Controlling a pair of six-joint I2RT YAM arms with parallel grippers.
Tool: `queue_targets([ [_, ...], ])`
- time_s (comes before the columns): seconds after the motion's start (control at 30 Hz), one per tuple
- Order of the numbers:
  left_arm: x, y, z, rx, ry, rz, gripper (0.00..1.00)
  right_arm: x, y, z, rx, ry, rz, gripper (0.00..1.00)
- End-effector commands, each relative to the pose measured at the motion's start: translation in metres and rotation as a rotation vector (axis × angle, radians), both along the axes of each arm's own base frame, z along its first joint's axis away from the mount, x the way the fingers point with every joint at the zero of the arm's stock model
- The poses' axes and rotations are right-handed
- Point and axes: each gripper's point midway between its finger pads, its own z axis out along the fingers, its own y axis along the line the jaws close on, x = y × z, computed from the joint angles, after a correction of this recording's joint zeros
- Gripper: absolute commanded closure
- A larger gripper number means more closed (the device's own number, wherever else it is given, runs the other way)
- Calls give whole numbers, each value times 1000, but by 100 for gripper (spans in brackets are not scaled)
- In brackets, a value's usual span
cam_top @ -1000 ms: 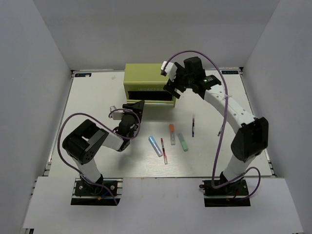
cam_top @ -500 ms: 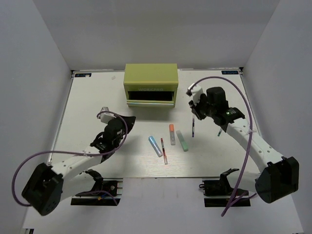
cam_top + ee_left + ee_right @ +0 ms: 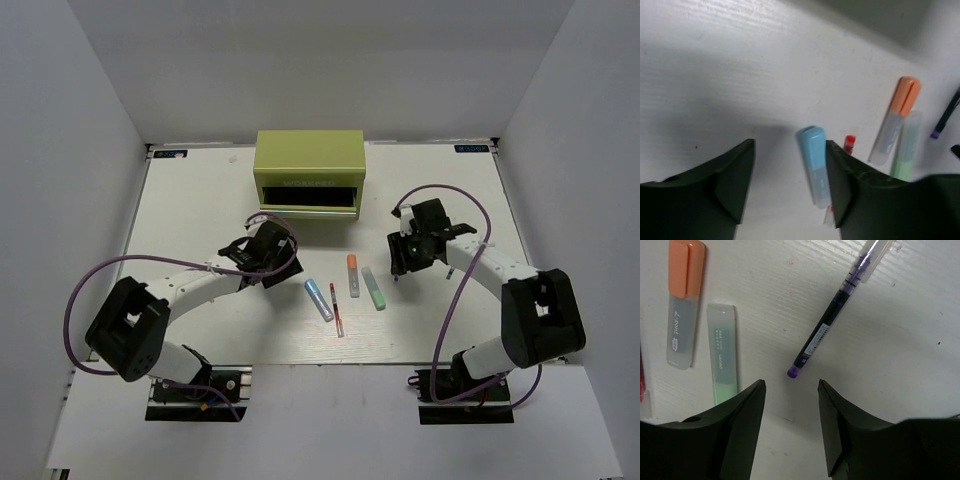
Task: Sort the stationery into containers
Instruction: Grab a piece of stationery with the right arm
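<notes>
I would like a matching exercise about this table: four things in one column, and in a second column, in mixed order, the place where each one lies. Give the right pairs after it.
Things
1. light blue marker
2. orange-capped marker
3. dark purple pen
4. yellow-green chest

Places
a. at the far side of the table
b. beside the mint green marker
c. just ahead of the open right gripper
d. beside the thin red pen

Pairs: 1-d, 2-b, 3-c, 4-a

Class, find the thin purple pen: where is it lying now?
In the right wrist view, the purple pen lies on the table just ahead of the open right gripper, right of the mint green marker and orange-capped marker.
</notes>
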Motion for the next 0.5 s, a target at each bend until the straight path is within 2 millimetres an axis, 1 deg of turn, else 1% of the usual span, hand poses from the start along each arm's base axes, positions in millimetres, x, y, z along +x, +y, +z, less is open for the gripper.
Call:
queue_targets([
  [0.0, -16, -1, 9, 6, 23, -62, 27, 20, 7, 12, 44, -65, -59, 46],
  [0.17, -15, -3, 6, 15, 30, -84, 26, 31, 0, -3, -11, -64, -96, 46],
  [0.2, -17, -9, 10, 3, 27, -101, 26, 36, 0, -4, -16, -74, -101, 46],
  [0.23, -13, -12, 14, -8, 13, -101, 26, 37, -2, -9, -31, -67, -106, 46],
  [0.27, -10, -18, 21, -15, -11, -120, 26, 40, -2, -9, -34, -73, -113, 46],
  [0.3, -10, -18, 21, -8, -15, -131, 25, 41, -3, -14, -50, -66, -113, 47],
  [0.33, -7, -22, 28, -19, -28, -144, 25, 43, -4, -17, -58, -59, -118, 47],
  [0.37, -8, -27, 29, -20, -29, -154, 25, 44, -5, -19, -62, -55, -127, 50],
  [0.4, -5, -32, 38, -20, -57, -183, 25, 43, -5, -23, -67, -46, -127, 52],
  [0.43, -2, -34, 39, -16, -62, -191, 25, 46, -6, -25, -75, -45, -132, 55],
  [0.47, 0, -40, 48, -23, -82, -206, 25, 46, -6, -26, -74, -47, -132, 62],
])
